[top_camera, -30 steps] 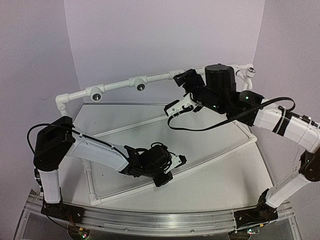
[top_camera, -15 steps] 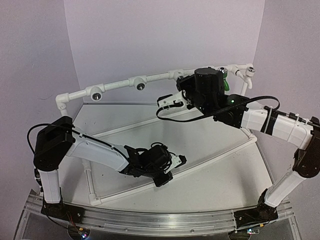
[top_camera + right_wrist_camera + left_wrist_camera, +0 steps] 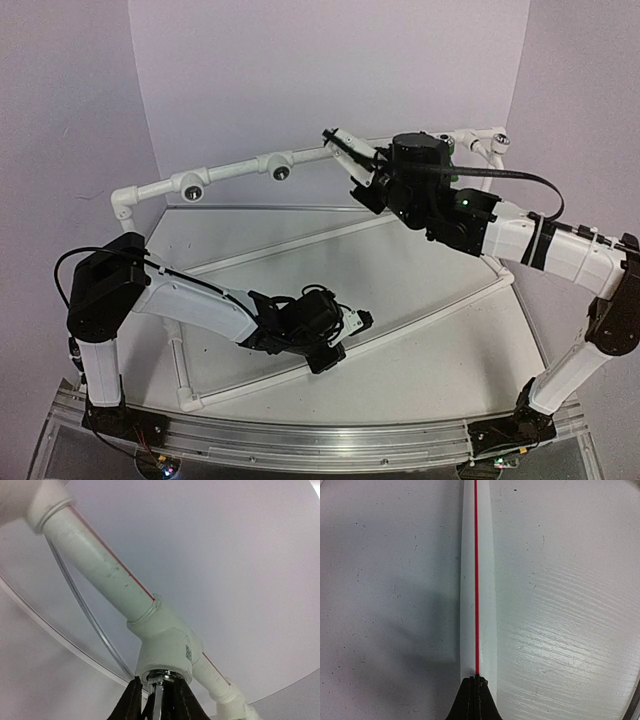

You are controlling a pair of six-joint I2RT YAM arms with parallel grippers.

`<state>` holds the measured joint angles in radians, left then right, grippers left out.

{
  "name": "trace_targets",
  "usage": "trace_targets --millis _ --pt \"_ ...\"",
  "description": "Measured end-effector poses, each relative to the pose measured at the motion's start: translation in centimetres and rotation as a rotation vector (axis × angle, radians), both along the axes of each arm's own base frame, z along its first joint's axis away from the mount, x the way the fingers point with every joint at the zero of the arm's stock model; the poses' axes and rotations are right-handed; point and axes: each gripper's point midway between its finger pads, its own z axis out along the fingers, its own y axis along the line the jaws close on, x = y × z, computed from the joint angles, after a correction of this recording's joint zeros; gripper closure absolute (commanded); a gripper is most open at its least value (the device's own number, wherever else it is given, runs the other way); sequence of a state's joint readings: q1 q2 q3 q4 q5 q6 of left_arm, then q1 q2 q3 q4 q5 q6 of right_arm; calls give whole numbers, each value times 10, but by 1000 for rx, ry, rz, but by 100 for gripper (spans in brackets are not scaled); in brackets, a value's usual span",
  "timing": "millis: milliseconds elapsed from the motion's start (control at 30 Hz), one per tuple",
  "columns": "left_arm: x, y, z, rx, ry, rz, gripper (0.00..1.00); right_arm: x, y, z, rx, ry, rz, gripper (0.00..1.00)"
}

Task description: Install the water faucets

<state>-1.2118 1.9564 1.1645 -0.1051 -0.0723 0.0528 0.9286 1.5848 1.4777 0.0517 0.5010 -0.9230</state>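
Fingers (image 3: 131, 700) of the right end effector (image 3: 158, 684) are closed narrowly around the silver faucet (image 3: 159, 694). Only its shiny stem shows between them; the spout and handle are hidden. The stem points straight ahead of the end effector, along the fingers' own line, and its tip sits at the mouth of the round socket in the tee fitting (image 3: 167, 647). That fitting belongs to the white pipe frame (image 3: 95, 555), whose pipe runs crosswise to the stem. Faucet and socket look lined up and at least touching, though I cannot tell whether the thread has caught. The coming move would seem to be a push and twist along that shared axis.

The right arm is plainly the nearer one. The left end effector (image 3: 476, 680) lies well apart, low over the tabletop (image 3: 570, 605). Its fingertips are pressed together with nothing between them, just above a red-striped white pipe (image 3: 477, 580).

A second ago the right end effector had its black fingers higher, up at the rail, and its white camera mount hanging below. It has since rolled over, fingers going down and camera mount up, while the left arm has not moved
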Motion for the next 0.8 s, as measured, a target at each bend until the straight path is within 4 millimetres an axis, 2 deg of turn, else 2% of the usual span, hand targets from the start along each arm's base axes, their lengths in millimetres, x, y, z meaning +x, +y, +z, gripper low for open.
trace_targets --millis 167,300,400,500,600,700,800 --pt "0 0 0 0 0 0 100 4 -5 5 625 212 -48 100" --pt "0 0 0 0 0 0 100 8 -13 3 1175 452 -15 100" --pt "0 0 0 -1 0 0 100 9 -13 3 1487 621 32 87" --pt "0 0 0 -1 0 0 100 10 -13 3 1637 713 49 67" --pt "0 0 0 -1 0 0 100 9 -15 5 1674 739 60 49" --pt "0 0 0 -1 1 0 100 3 -23 13 1590 692 88 30" --pt "0 0 0 -1 1 0 100 -12 -34 27 1415 608 131 17"
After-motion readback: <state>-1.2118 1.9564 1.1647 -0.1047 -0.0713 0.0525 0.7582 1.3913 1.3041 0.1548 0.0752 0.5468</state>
